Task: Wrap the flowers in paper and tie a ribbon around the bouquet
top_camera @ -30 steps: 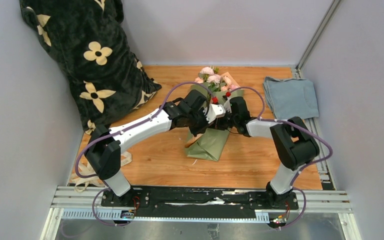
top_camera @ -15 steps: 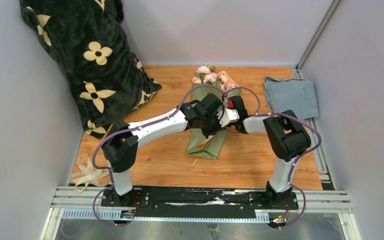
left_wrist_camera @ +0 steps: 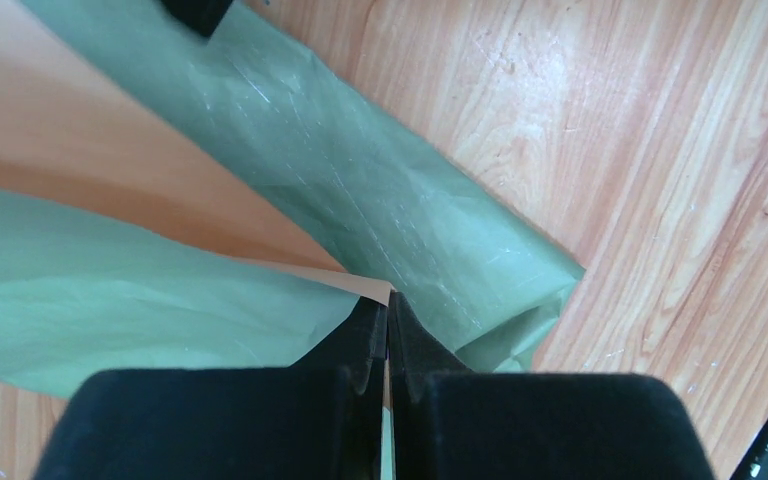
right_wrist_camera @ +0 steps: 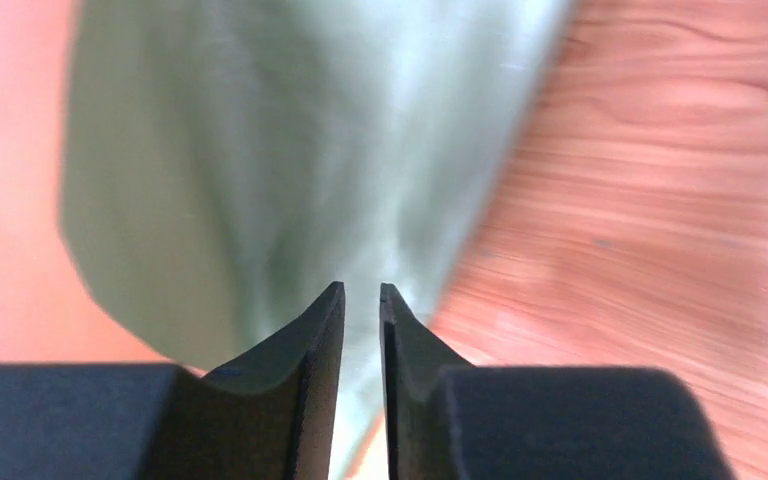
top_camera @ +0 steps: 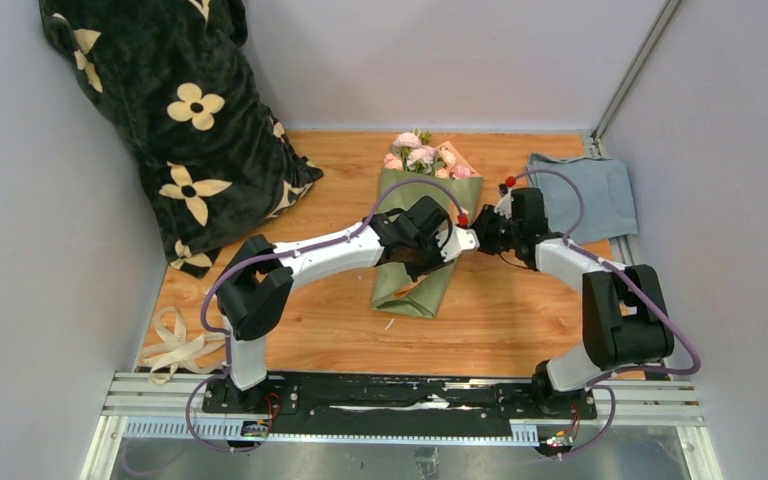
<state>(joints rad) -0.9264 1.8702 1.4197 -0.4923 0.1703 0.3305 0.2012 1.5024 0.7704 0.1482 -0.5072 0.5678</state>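
The bouquet lies mid-table: pink flowers [top_camera: 420,155] stick out of the far end of a sage-green paper [top_camera: 430,188] cone with a peach inner face. My left gripper [top_camera: 425,255] reaches across the cone from the left. In the left wrist view it [left_wrist_camera: 388,305] is shut on the peach-edged corner of a paper [left_wrist_camera: 390,190] flap. Just off the cone's right edge, my right gripper [top_camera: 482,238] has its jaws a narrow gap apart. In the blurred right wrist view nothing sits in that gap [right_wrist_camera: 362,290], and green paper [right_wrist_camera: 290,150] lies beyond. The cream ribbon [top_camera: 175,345] lies looped at the table's near left corner.
A black plush blanket [top_camera: 180,110] with cream flower prints fills the back left corner. A folded blue-grey cloth [top_camera: 580,195] lies at the back right. Grey walls close in three sides, and the wooden table [top_camera: 520,310] ends at the metal rail by the arm bases.
My left arm has moved only a little over the bouquet with the paper flap still pinched. The right arm has pulled back to the right, off the cone, and its jaws have parted slightly.
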